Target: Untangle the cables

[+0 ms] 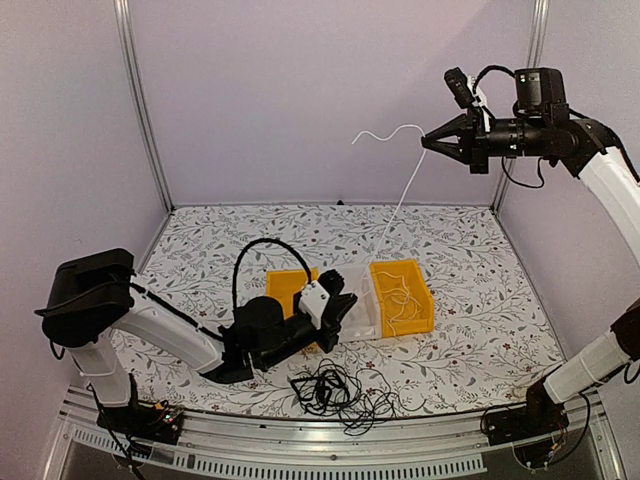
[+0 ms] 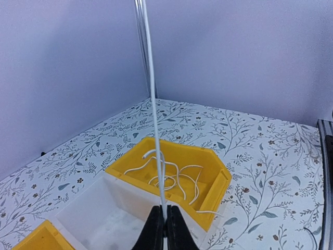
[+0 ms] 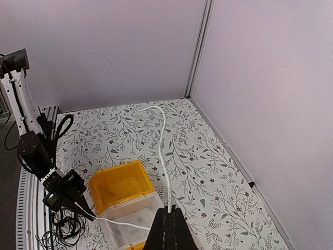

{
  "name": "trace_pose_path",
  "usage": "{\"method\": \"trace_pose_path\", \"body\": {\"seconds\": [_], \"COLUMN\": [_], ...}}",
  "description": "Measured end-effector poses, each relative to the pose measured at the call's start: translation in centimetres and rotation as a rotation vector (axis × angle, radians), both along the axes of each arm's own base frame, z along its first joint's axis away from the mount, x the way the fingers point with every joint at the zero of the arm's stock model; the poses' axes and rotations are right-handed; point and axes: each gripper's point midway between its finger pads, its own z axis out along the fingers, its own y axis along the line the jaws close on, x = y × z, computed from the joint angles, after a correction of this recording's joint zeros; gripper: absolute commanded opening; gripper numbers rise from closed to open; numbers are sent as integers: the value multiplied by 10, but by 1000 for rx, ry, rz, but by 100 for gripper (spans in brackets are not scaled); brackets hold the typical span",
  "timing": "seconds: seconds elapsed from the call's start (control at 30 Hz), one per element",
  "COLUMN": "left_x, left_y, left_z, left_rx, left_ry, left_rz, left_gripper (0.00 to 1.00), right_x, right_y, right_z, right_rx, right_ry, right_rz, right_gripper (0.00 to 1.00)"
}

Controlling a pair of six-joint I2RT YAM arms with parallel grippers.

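You look to be drawing the white cable (image 1: 406,190) out of the yellow bin (image 1: 425,298), your right gripper (image 1: 427,142) clamped on it high above the worktop (image 1: 480,260) and your left gripper (image 2: 164,216) pinching it low, so next work the coils in the bin free.

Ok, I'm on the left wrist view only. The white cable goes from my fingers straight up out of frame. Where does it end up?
Observer: It runs up to the right gripper, which is high above the table and shut on the white cable.
Operator: Any loose end beyond that?
Observer: Yes, a short free tail curves out past its fingertips.
Operator: Anything else to sort?
Observer: A black cable tangle lies by the table's near edge, in front of the clear bin.
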Motion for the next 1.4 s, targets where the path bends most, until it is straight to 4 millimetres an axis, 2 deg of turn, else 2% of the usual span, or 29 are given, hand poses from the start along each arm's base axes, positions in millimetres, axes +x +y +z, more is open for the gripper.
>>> {"method": "trace_pose_path", "body": {"seconds": [0.17, 0.23, 0.3, 0.4, 0.47, 0.57, 0.7, 0.9, 1.0, 1.2, 1.3, 1.4], "left_x": [0, 0, 4, 10, 16, 26, 36, 59, 70, 74, 74, 74], "left_y": [0, -3, -13, -33, -46, -62, -75, -77, -76, -74, -74, -74], "left_z": [-9, -9, 0, 19, 31, 39, 31, 10, 2, -3, -3, -1], "left_rx": [40, 55, 49, 9, -14, -40, -49, -83, -94, -113, -118, -121], "left_ry": [7, 2, -11, -30, -34, -24, 36, 178, 227, 272, 276, 272], "left_rz": [0, -1, -3, -6, -3, 4, 13, 21, 43, 56, 58, 55], "left_gripper": [0, 0, 0, 0, 0, 0, 0, 0, 0, 0, 0, 0], "right_x": [18, 23, 27, 32, 34, 33, 36, 36, 37, 31, 23, 15], "right_y": [-4, -6, -9, -11, -15, -20, -23, -27, -27, -30, -34, -37], "right_z": [-27, -45, -66, -104, -136, -181, -232, -303, -319, -324, -322, -311], "right_rx": [-10, -27, -50, -94, -135, -197, -270, -364, -386, -406, -418, -415], "right_ry": [29, 51, 83, 142, 198, 267, 365, 519, 553, 589, 611, 606], "right_rz": [-56, -78, -98, -122, -141, -163, -174, -181, -184, -184, -182, -183], "right_gripper": [0, 0, 0, 0, 0, 0, 0, 0, 0, 0, 0, 0]}}
